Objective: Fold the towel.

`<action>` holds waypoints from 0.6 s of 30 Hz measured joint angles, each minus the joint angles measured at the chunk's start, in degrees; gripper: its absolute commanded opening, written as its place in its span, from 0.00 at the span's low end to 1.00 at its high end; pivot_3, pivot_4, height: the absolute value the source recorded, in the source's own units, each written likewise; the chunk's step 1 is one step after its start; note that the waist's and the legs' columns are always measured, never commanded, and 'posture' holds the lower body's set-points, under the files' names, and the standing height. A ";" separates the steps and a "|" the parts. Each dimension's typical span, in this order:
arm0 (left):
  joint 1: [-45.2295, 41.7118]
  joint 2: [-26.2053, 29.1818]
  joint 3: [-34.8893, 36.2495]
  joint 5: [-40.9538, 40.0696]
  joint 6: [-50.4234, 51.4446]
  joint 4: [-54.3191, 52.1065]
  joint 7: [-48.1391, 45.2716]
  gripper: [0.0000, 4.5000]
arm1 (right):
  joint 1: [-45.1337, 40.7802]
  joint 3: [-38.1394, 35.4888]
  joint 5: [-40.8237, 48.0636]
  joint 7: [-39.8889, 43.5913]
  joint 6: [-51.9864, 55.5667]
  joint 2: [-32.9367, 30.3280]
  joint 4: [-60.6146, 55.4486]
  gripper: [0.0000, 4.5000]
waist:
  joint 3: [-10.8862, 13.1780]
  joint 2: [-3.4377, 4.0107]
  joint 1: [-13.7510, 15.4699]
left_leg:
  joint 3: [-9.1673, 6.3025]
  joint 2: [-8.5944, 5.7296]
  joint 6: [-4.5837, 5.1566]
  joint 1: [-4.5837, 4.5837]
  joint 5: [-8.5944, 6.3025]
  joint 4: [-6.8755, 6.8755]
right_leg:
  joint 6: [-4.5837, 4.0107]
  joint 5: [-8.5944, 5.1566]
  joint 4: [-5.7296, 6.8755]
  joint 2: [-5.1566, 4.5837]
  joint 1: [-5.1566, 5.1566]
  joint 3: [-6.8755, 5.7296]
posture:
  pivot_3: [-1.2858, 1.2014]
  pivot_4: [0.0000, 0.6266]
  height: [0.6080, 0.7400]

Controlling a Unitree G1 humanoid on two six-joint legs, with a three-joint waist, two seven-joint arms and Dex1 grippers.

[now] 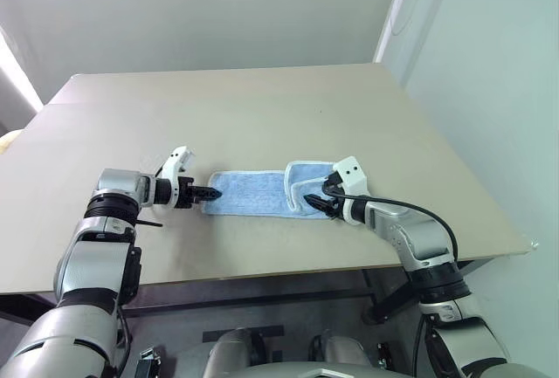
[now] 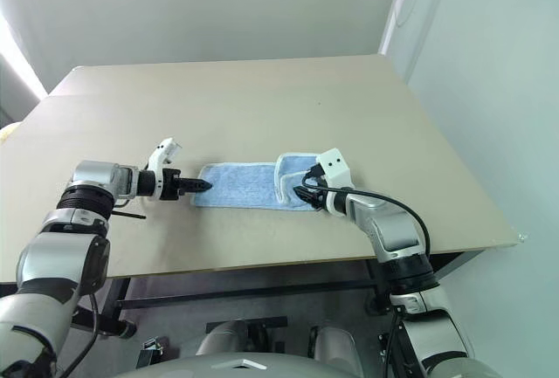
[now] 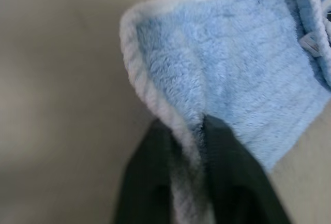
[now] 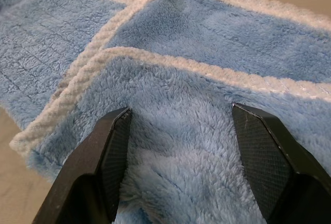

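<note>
Between both pincers, towel point(image 1: 253, 193)

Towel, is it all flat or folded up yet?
Partly folded: the towel lies flat, but its end by the right hand is doubled over.

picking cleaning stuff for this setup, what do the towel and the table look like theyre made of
The towel looks like soft terry or microfibre cloth: light blue, fluffy pile, matte, with a white stitched, corded edging. The exact fibre cannot be told by eye.

The table looks like a smooth beige board, probably laminate or painted wood: flat, even in colour, no grain showing, with a dull sheen.
</note>
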 measured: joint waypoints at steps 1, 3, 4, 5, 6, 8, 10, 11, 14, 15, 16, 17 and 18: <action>0.47 0.19 -0.03 -0.62 0.36 -0.63 -1.85 0.00 | 0.03 -0.01 -0.03 0.05 -0.05 -0.12 0.00 0.73 | 0.04 -0.06 -0.11 | 0.00 0.01 0.00 -0.05 0.00 0.00 | 0.00 0.00 0.01 0.00 -0.07 0.00 | 0.52 0.00 0.96; 0.71 1.05 -0.04 -1.57 0.95 -1.74 -4.47 0.00 | 0.24 -0.21 -0.05 0.27 -0.20 -0.40 -0.01 0.73 | 0.07 -0.12 -0.30 | 0.00 0.01 -0.03 -0.15 0.02 -0.01 | 0.00 0.00 0.03 0.00 -0.18 0.00 | 0.52 0.00 0.96; 0.49 1.62 -0.04 -1.54 0.46 -1.67 -4.21 0.00 | 0.56 -0.65 0.23 0.68 -0.30 -0.41 -0.23 0.73 | 0.07 -0.12 -0.35 | 0.01 0.01 -0.03 -0.14 0.02 -0.02 | 0.00 0.00 0.03 0.00 -0.19 0.00 | 0.52 0.00 0.96; -0.07 2.28 -0.04 -1.20 -0.57 -0.92 -3.30 0.00 | 1.14 -1.21 0.71 1.22 -0.35 -0.51 -0.80 0.73 | 0.08 -0.13 -0.34 | 0.01 0.02 -0.03 -0.15 0.02 -0.02 | 0.00 0.00 0.03 0.00 -0.20 0.00 | 0.52 0.00 0.96; -0.74 3.06 -0.04 -0.81 -1.54 0.27 -2.32 0.00 | 1.76 -1.58 1.12 1.88 -0.34 -0.75 -1.64 0.73 | 0.09 -0.14 -0.35 | 0.02 0.02 -0.02 -0.16 0.02 -0.03 | 0.00 0.00 0.04 0.01 -0.22 0.00 | 0.52 0.00 0.96; -2.27 4.55 0.13 -0.51 -2.79 2.75 -1.17 0.00 | 3.18 -2.56 2.68 3.62 -0.31 -1.50 -3.91 0.73 | 0.10 -0.16 -0.37 | 0.02 0.02 -0.01 -0.19 0.02 -0.03 | 0.00 0.00 0.05 0.01 -0.26 0.00 | 0.52 0.00 0.96; -3.02 5.74 0.28 -0.40 -3.72 3.71 -1.14 0.00 | 4.24 -4.16 5.26 5.50 0.11 -1.72 -6.86 0.73 | 0.11 -0.17 -0.36 | 0.03 0.02 -0.01 -0.21 0.01 -0.02 | 0.00 0.00 0.05 0.01 -0.27 0.00 | 0.52 0.00 0.96; -3.34 6.27 0.29 -0.40 -3.81 3.81 -1.49 0.00 | 5.10 -5.51 7.53 6.75 0.61 -1.76 -9.64 0.73 | 0.14 -0.19 -0.35 | 0.02 0.03 -0.01 -0.21 0.01 -0.02 | 0.00 0.00 0.05 0.01 -0.27 0.00 | 0.52 0.00 0.96; -4.14 7.55 0.21 -0.38 -3.72 3.87 -2.63 0.00 | 6.07 -8.74 13.95 9.60 2.57 -2.48 -17.18 0.73 | 0.19 -0.26 -0.33 | 0.02 0.04 0.00 -0.21 0.01 -0.02 | -0.01 0.00 0.04 0.01 -0.28 -0.01 | 0.52 0.00 0.96; -4.15 8.25 0.18 -0.34 -3.68 3.85 -3.27 0.00 | 6.39 -9.96 16.06 10.22 3.31 -2.89 -19.45 0.73 | 0.19 -0.28 -0.35 | 0.02 0.04 0.01 -0.21 0.00 -0.02 | -0.01 0.00 0.04 0.01 -0.28 -0.01 | 0.52 0.00 0.96; -4.15 8.92 0.02 -0.27 -3.57 3.83 -3.86 0.00 | 6.72 -11.29 17.94 10.53 4.34 -3.35 -21.20 0.73 | 0.21 -0.30 -0.35 | 0.02 0.04 0.01 -0.21 0.00 -0.03 | -0.01 -0.01 0.03 0.01 -0.29 -0.01 | 0.52 0.00 0.96; -4.15 9.44 -0.22 -0.07 -3.54 3.80 -4.31 0.00 | 6.95 -12.14 19.11 10.65 5.05 -3.87 -22.12 0.73 | 0.22 -0.32 -0.34 | 0.02 0.04 0.01 -0.21 0.00 -0.03 | -0.01 -0.01 0.03 0.00 -0.29 0.00 | 0.52 0.00 0.96; -4.11 10.22 -0.52 0.39 -3.55 3.77 -5.02 0.00 | 7.42 -13.16 20.72 10.72 5.97 -4.63 -23.15 0.73 | 0.24 -0.35 -0.33 | 0.02 0.04 0.01 -0.21 0.00 -0.03 | -0.02 -0.01 0.03 0.01 -0.30 -0.01 | 0.52 0.00 0.96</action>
